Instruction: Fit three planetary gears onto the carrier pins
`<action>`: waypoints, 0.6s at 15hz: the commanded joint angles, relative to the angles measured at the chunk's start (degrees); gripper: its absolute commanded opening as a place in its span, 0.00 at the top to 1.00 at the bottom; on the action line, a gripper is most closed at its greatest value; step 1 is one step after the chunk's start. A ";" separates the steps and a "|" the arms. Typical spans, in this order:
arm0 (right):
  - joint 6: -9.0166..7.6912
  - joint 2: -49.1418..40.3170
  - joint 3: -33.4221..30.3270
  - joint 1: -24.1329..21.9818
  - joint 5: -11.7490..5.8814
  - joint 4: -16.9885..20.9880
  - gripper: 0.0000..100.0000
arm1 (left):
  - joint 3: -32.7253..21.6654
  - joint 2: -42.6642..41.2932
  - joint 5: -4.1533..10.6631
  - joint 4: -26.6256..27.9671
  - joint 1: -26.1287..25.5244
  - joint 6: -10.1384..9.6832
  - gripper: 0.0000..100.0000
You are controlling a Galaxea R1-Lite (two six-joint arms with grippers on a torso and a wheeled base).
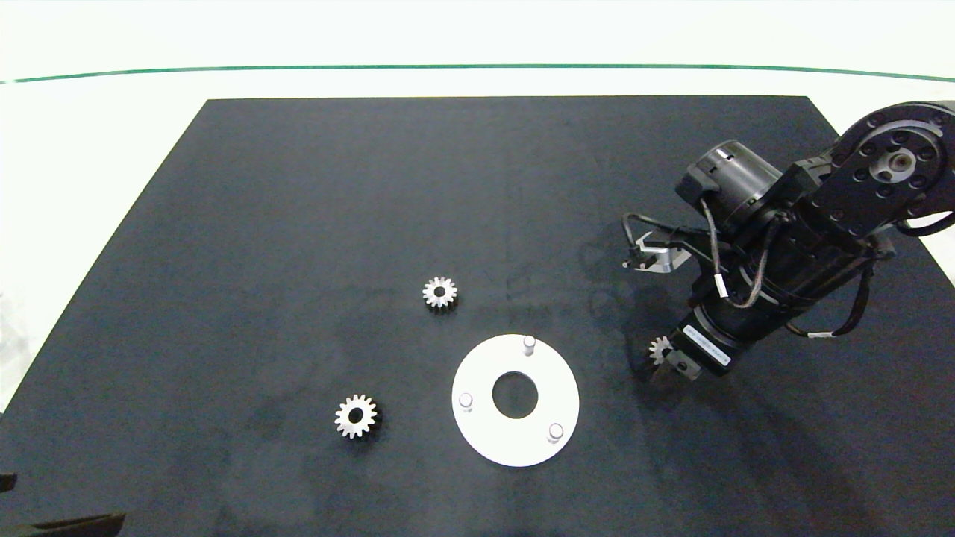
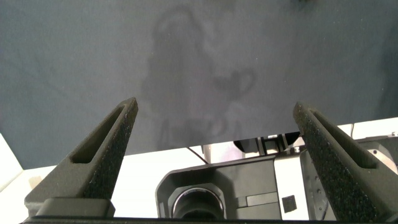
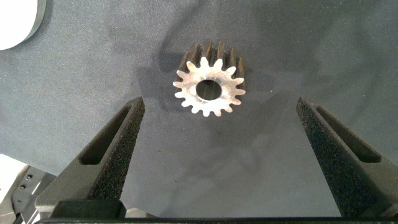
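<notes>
Black matting covers the table, where the right gripper (image 3: 214, 155) hangs with fingers spread wide over one planetary gear (image 3: 209, 87), right of the white carrier disc (image 1: 515, 440); its pins (image 1: 529, 344) stand bare. Next likely move: lower and close squarely on the teeth

1. Three small silver-white planetary gears lie flat on the dark worktop: one (image 1: 439, 292) beyond the disc, one (image 1: 356, 416) to its left, and one (image 1: 660, 349) to its right.
2. Three short grey carrier pins (image 1: 529, 344) stand upright, all bare, evenly spaced on a flat white ring-shaped disc (image 1: 515, 440).
</notes>
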 commanded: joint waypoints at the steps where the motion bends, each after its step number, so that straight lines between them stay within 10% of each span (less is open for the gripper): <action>1: -0.17 0.17 0.10 0.48 -0.46 0.32 0.00 | -0.08 -0.26 0.00 0.19 -0.02 -0.01 0.00; 9: -0.43 1.13 0.10 0.66 -2.57 -0.12 0.00 | 0.00 -0.35 0.00 0.19 -0.10 0.08 0.00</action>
